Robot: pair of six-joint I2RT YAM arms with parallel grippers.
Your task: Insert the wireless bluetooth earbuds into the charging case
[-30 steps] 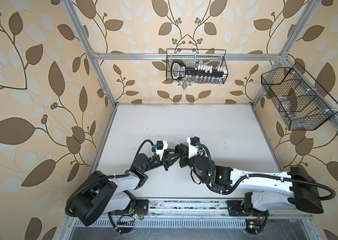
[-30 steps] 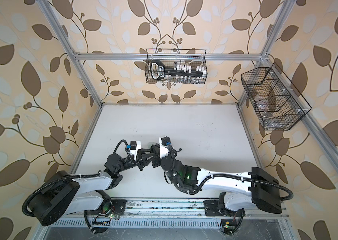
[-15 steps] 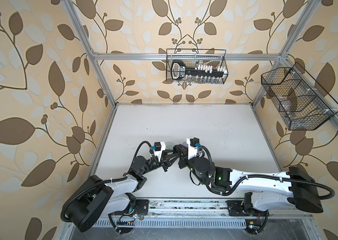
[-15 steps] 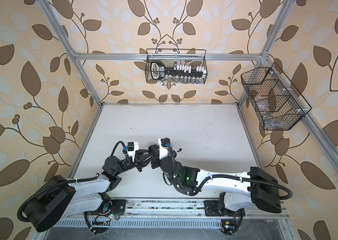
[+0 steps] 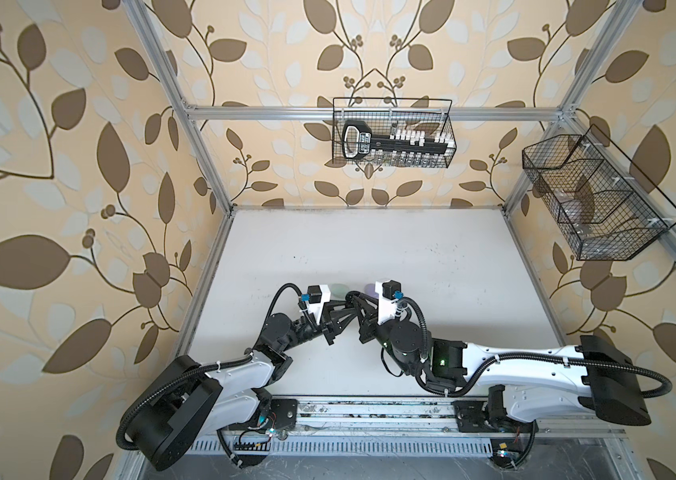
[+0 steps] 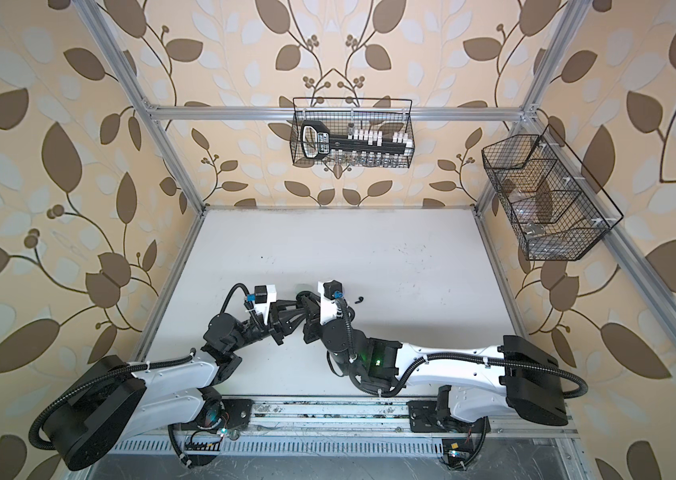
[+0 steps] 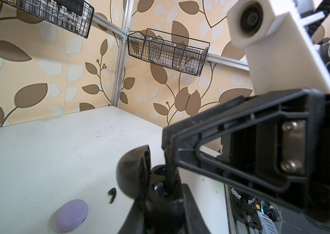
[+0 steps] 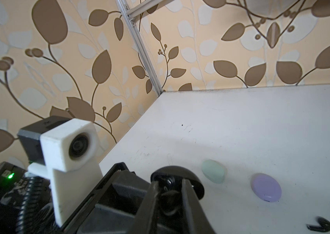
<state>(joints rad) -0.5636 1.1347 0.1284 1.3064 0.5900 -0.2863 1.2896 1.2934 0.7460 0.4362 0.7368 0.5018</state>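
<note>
My left gripper (image 7: 164, 202) is shut on the body of the black charging case (image 7: 133, 172), whose lid stands open. My right gripper (image 8: 169, 194) reaches into the case from the side. Its fingers stand close on either side of a black earbud (image 8: 168, 200) that sits at the case's well. In both top views the two grippers meet at the table's near middle, left gripper (image 5: 342, 316) and right gripper (image 5: 359, 309). A second black earbud (image 7: 112, 195) lies loose on the table (image 7: 38, 152) beside the case and shows in a top view as the loose earbud (image 6: 359, 299).
A shut lilac case (image 8: 266, 190) and a shut mint case (image 8: 213, 171) lie just beyond the grippers. A wire basket (image 5: 392, 139) hangs on the back wall and another wire basket (image 5: 594, 199) on the right wall. The left wrist camera (image 8: 68, 145) is close to my right gripper.
Both grippers have stayed together over the black case, drifting slightly toward the front. The left arm's elbow has swung outward to the left.
</note>
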